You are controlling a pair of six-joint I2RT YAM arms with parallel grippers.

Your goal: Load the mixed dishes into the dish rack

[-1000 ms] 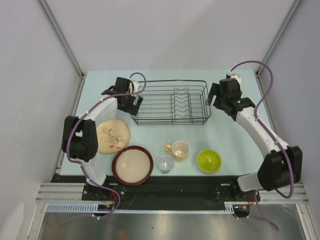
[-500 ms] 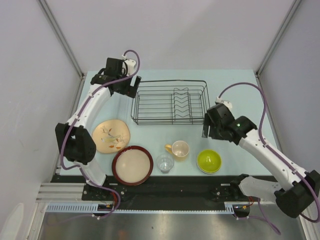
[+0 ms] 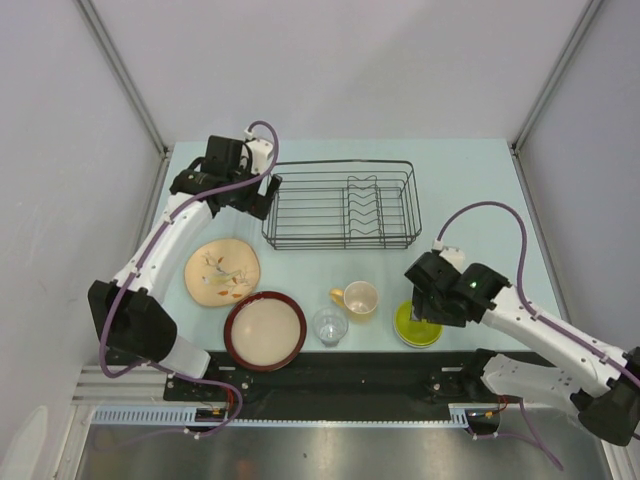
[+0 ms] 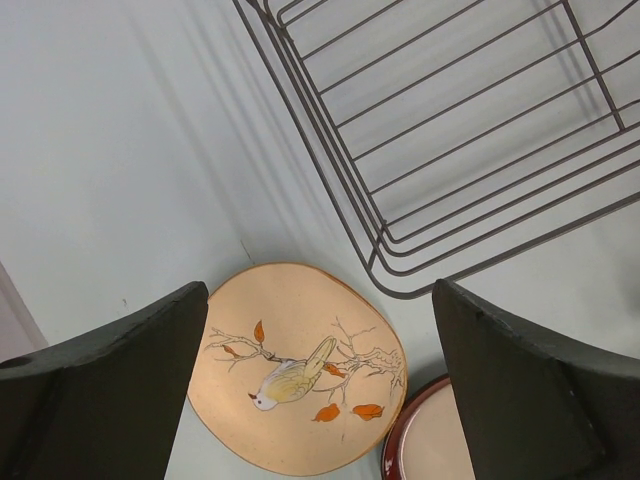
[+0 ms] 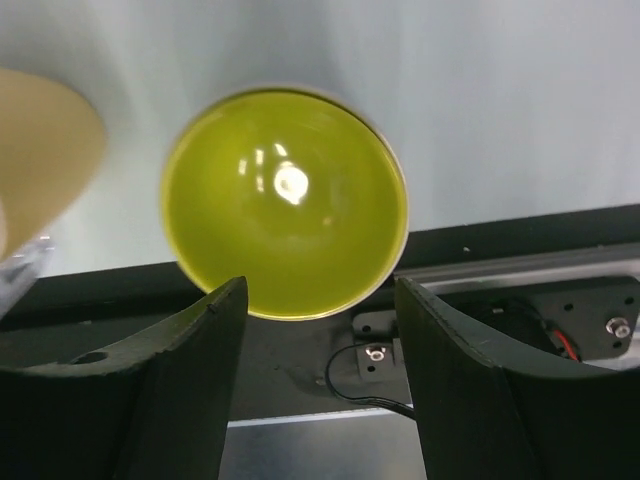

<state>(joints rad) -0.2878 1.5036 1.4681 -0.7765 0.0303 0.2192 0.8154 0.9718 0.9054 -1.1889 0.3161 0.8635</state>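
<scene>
The black wire dish rack [image 3: 340,163] stands at the back middle, with its left end in the left wrist view [image 4: 330,150]. In front lie the beige floral plate [image 3: 222,271] [image 4: 300,400], the dark-red-rimmed cream dish [image 3: 264,331], the clear glass [image 3: 329,326] and the pale yellow mug [image 3: 359,298]. The lime green bowl [image 3: 415,335] [image 5: 285,200] sits near the front edge, and a thin pale saucer rim [image 3: 408,343] shows under it. My left gripper [image 3: 225,195] [image 4: 320,290] hangs open, high beside the rack's left end. My right gripper [image 3: 424,303] [image 5: 320,285] hovers open over the bowl, holding nothing.
White walls with metal corner posts close in the table on three sides. The black mounting rail [image 5: 450,300] and the arm bases run along the near edge, just beyond the bowl. A purple cable loops off each wrist.
My right arm swung from the rack's right end down to the green bowl, and its jaws narrowed. My left arm rose beside the rack's left end.
</scene>
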